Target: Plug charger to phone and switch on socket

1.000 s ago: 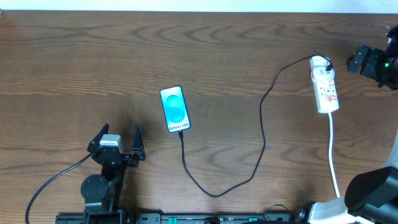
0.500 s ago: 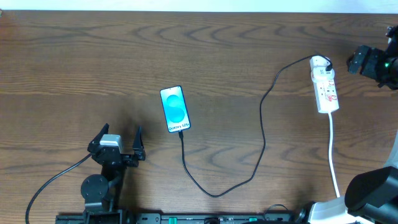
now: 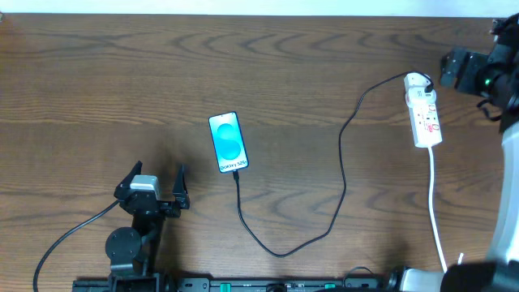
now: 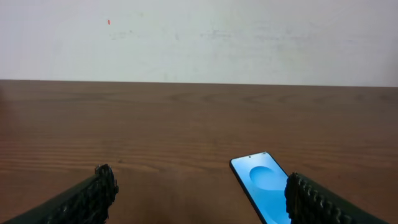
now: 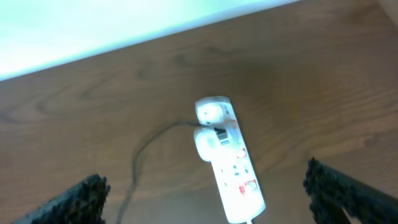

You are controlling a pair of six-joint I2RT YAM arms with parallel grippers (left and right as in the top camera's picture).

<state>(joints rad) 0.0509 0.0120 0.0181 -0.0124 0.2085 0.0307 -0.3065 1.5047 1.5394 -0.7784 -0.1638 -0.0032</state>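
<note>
The phone (image 3: 228, 142) lies flat at mid-table, its blue screen up; the left wrist view shows the phone (image 4: 264, 190) beside my right-hand finger. The charger (image 3: 340, 162), a thin black cable, meets the phone's near edge, loops toward the front and runs up to a white plug on the socket (image 3: 425, 113). My left gripper (image 3: 156, 178) rests open, near and left of the phone, its jaws (image 4: 202, 194) wide with only table between them. My right gripper (image 3: 452, 71) hovers open just right of the socket's far end. From its wrist, the socket (image 5: 233, 171) lies below between the spread fingers.
The socket's thick white cord (image 3: 435, 203) runs toward the front right edge. A pale wall (image 4: 199, 37) borders the far side of the wooden table (image 3: 97, 89). The right arm's base (image 3: 478, 277) sits at the front right corner.
My right arm has swung left, bringing its gripper closer to the socket's far end. The left arm, phone and cable have not moved.
</note>
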